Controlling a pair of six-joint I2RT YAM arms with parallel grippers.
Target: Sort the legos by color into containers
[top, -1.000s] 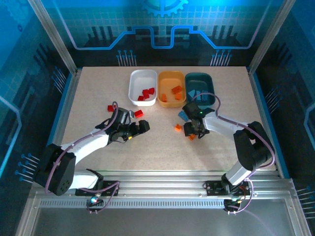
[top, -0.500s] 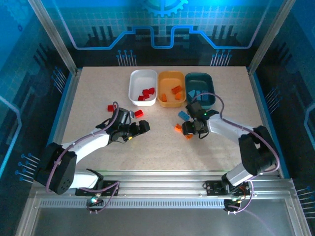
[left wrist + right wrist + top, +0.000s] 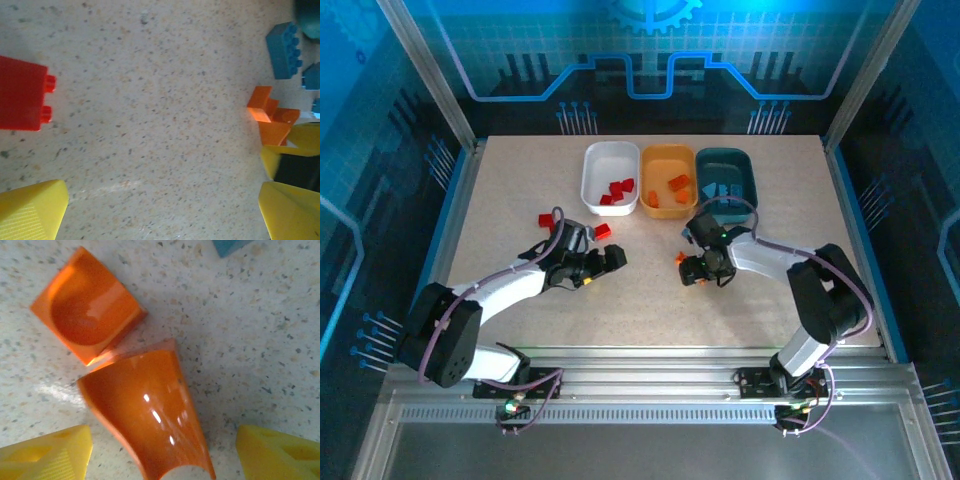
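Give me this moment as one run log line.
left pincer: open, empty | right pincer: open astride curved orange brick | red brick: on table

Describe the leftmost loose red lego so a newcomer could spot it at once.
Start at the white tub, leftmost of three at the table's far side. In front of it two red bricks lie loose on the table. The far-left red brick sits well out to the tub's left by the left arm's cable, while the other red brick lies close to the tub's near rim.
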